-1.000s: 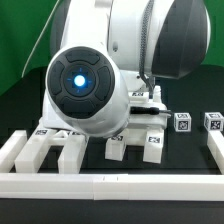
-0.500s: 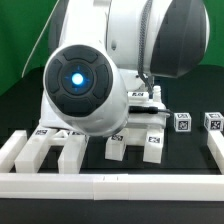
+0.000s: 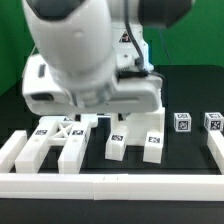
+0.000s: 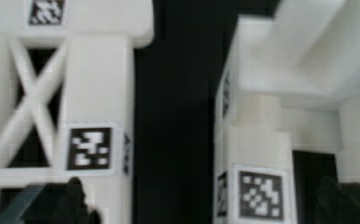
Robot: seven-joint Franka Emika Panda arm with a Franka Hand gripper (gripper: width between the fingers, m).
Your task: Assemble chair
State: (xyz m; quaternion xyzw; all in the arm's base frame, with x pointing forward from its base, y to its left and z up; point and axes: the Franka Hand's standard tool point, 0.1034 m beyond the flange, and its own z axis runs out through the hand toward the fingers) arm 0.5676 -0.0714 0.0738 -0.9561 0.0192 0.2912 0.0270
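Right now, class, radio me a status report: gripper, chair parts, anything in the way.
Gripper open, nothing seen held. Chair parts unassembled: cross-braced frame, two blocks beside it on the table. Arm hides much of the exterior view.

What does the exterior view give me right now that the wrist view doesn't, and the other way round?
Only the exterior view: the arm over the parts, two small tagged cubes towards that view's right, and the border rail in front. Only the wrist view: the pattern of a tag seen close up. Both: the cross-braced piece and a neighbouring white part, with a strip of black table between them.
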